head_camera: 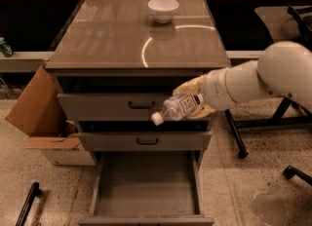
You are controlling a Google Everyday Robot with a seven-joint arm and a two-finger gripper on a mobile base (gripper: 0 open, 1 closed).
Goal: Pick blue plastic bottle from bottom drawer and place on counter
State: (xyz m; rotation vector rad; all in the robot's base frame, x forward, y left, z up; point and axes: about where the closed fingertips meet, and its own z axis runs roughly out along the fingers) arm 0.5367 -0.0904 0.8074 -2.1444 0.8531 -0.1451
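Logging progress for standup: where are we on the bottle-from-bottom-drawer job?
Done: bottom drawer is open with nothing visible inside; the blue plastic bottle is out. In hand: the gripper holds it tilted, cap down-left, in front of the upper drawers. Left: raise it onto the counter and release, clear of the white bowl.

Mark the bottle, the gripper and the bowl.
blue plastic bottle (184, 105): camera view, its label.
gripper (196, 101): camera view, holding the bottle before the drawers.
white bowl (163, 10): camera view, its outer wall.
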